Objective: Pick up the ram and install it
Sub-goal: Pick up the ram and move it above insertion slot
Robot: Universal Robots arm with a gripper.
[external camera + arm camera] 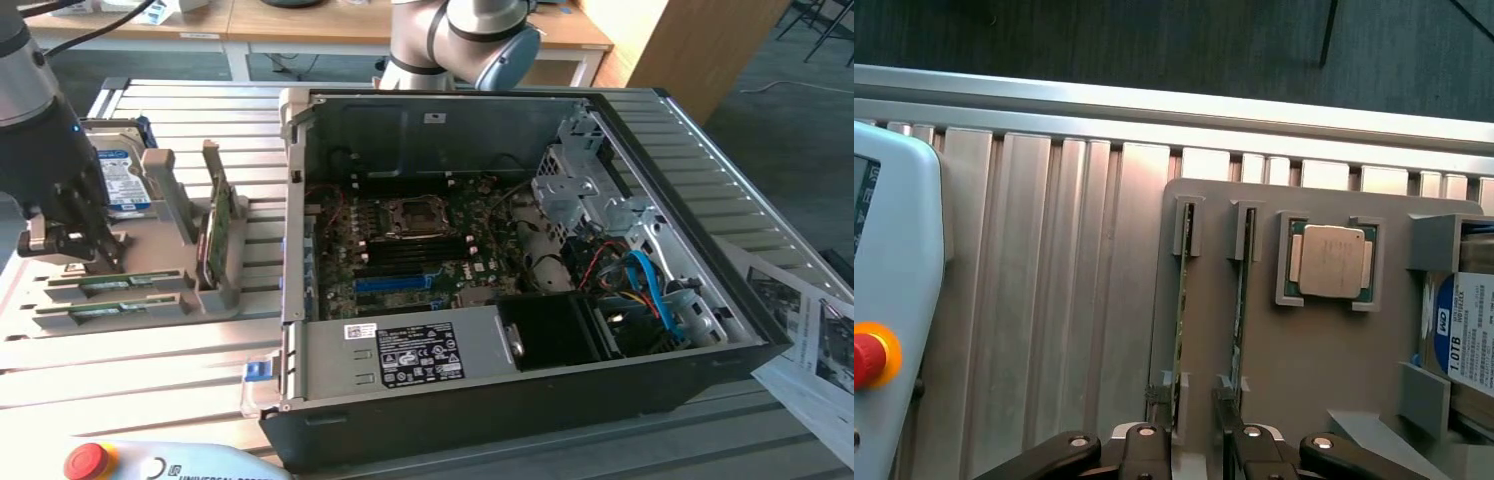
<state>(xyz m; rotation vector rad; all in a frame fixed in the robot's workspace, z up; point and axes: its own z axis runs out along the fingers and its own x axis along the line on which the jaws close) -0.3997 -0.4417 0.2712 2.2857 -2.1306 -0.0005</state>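
Gripper (pixel 1195 435) open, empty, over holder (pixel 1324 370) | ram (pixel 1180 300) unlifted in its slot along the holder's edge | computer case (pixel 534 395) open, install not yet begun

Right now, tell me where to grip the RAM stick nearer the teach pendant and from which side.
Pinch the RAM stick across its two flat faces, probably mid-length, descending from above: it stands on edge in the gray holder, ends held in slots, top edge exposed.

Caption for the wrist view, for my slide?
Open gripper over the ram and twin stick, slotted in a grey tray beside a processor.
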